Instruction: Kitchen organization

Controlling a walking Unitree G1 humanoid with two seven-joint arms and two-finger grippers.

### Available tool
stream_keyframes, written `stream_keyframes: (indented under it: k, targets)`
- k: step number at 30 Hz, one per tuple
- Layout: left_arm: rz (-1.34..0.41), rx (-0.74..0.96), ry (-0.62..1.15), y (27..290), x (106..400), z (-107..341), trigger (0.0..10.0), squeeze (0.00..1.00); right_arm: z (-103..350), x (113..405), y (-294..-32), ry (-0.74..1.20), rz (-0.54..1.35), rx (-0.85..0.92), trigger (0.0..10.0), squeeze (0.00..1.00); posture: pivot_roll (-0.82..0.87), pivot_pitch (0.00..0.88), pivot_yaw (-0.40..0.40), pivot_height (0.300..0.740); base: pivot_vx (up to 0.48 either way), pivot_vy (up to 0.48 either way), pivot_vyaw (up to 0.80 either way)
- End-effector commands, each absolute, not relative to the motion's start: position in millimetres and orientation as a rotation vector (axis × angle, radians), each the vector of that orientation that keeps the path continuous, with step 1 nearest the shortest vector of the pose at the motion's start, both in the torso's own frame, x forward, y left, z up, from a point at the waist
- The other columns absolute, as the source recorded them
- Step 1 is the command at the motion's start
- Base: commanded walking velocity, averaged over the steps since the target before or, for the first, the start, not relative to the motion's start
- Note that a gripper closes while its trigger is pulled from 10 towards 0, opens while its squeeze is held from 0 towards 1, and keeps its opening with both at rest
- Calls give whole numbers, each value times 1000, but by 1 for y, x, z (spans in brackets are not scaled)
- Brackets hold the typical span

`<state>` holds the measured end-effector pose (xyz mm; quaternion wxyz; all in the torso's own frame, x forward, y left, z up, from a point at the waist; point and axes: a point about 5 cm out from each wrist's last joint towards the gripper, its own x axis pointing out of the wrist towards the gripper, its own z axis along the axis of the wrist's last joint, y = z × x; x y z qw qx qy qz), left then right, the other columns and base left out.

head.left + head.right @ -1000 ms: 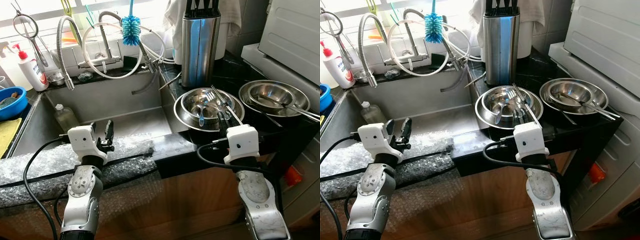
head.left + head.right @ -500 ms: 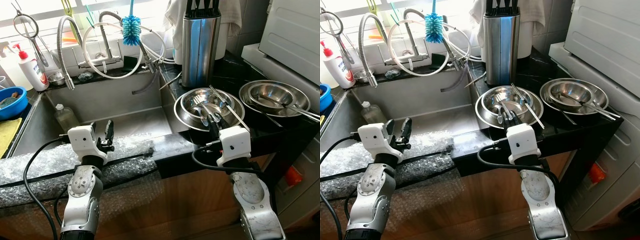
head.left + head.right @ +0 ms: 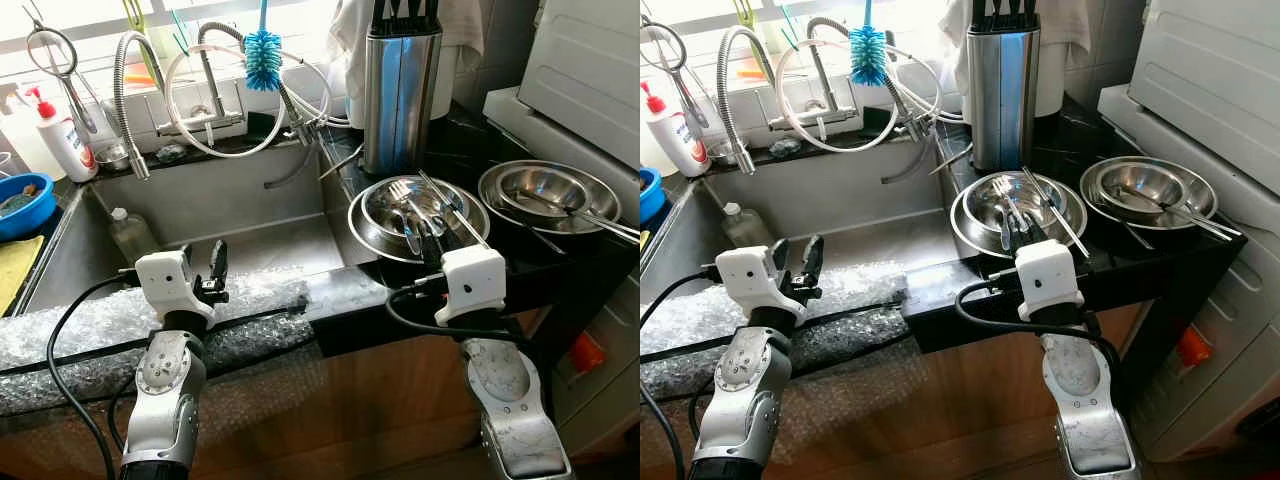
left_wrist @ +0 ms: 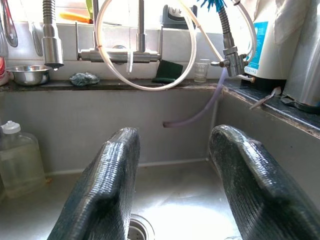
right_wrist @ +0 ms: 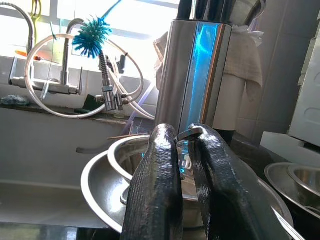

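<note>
The right gripper point(image 3: 421, 228) is over the bowl point(image 3: 385, 235) at the tabletop's point(image 3: 560, 262) front edge, beside the sink point(image 3: 250, 245). Its fingers point(image 5: 155, 195) are pinched on a fork point(image 3: 401, 200) that sticks up out of the bowl. The left gripper point(image 3: 203, 262) hangs over the sink's front edge with its fingers point(image 4: 107, 190) spread apart and holding nothing.

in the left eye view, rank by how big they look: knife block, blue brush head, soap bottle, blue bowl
1. knife block
2. soap bottle
3. blue bowl, cut off by the frame edge, so unsure against the bottle
4. blue brush head
</note>
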<state>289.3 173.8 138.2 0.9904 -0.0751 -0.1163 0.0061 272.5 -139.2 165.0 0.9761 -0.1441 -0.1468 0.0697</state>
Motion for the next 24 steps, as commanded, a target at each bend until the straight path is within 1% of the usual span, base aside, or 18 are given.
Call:
stream_keyframes:
  k: [1, 8, 9, 11, 12, 20, 22, 24]
  targets:
    - [30, -139, -223, 178, 288, 135, 10000, 0, 177, 272, -132, -350, 162, -275, 0, 0, -124, 0, 112, 740, 0, 0, 0]
    - [27, -141, -228, 177, 288, 136, 10000, 0, 183, 273, -127, -371, 185, -266, 0, 0, -124, 0, 113, 740, 0, 0, 0]
    - [26, -141, -230, 177, 289, 137, 10000, 0, 185, 274, -126, -377, 192, -267, 275, 0, -124, 0, 113, 740, 0, 0, 0]
    - [26, -141, -230, 177, 289, 137, 10000, 0, 186, 274, -125, -379, 193, -268, 275, 0, -124, 0, 113, 740, 0, 0, 0]
    - [24, -141, -231, 177, 289, 137, 10000, 0, 190, 275, -124, -395, 193, -266, 10000, 0, -124, 0, 113, 740, 0, 0, 0]
    - [15, -144, -230, 174, 288, 136, 10000, 0, 203, 278, -122, -433, 201, -253, 10000, 0, -125, 0, 114, 740, 0, 0, 0]
    - [8, -145, -230, 172, 289, 137, 10000, 0, 205, 281, -119, -429, 215, -192, 10000, 0, -122, 0, 114, 740, 0, 0, 0]
    - [7, -146, -229, 172, 289, 137, 10000, 0, 207, 282, -118, -428, 223, -168, 10000, 0, -119, 0, 113, 740, 0, 0, 0]
